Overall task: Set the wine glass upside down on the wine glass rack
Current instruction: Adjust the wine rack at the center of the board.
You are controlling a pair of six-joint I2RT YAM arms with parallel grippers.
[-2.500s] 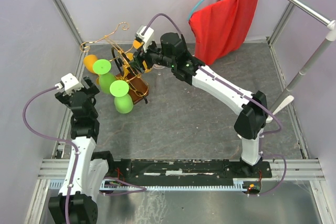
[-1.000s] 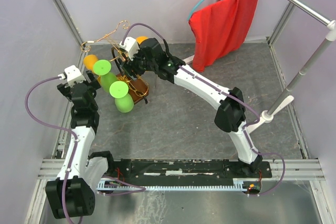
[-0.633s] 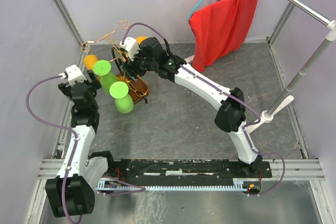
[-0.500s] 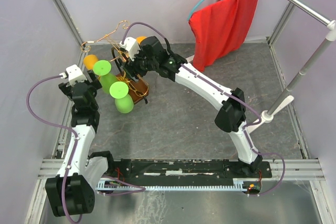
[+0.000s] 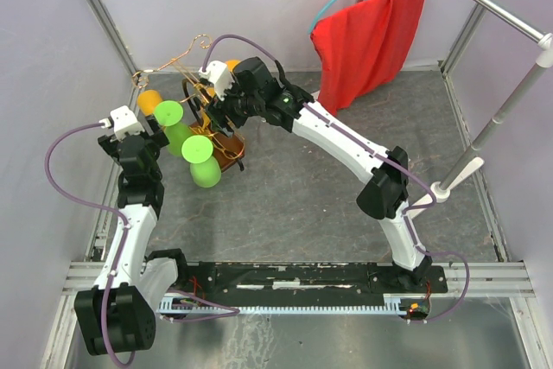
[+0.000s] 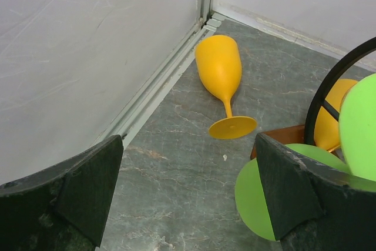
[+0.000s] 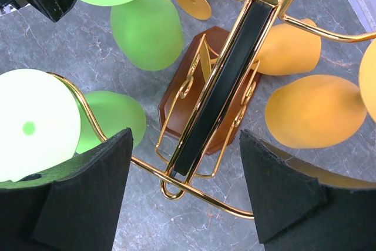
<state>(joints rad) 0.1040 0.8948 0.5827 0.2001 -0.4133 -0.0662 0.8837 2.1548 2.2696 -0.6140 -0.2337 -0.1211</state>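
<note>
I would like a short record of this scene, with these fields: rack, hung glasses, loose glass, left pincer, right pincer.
rack: wine glass rack, copper wire arms on a brown base, black handle
hung glasses: two green and two orange glasses, upside down on the rack
loose glass: orange wine glass, lying on its side on the floor, close to the wall
left pincer: left pincer open, empty, facing the lying glass
right pincer: right pincer open, empty, above the rack

Hung glasses crowd rack, corner walls close
</note>
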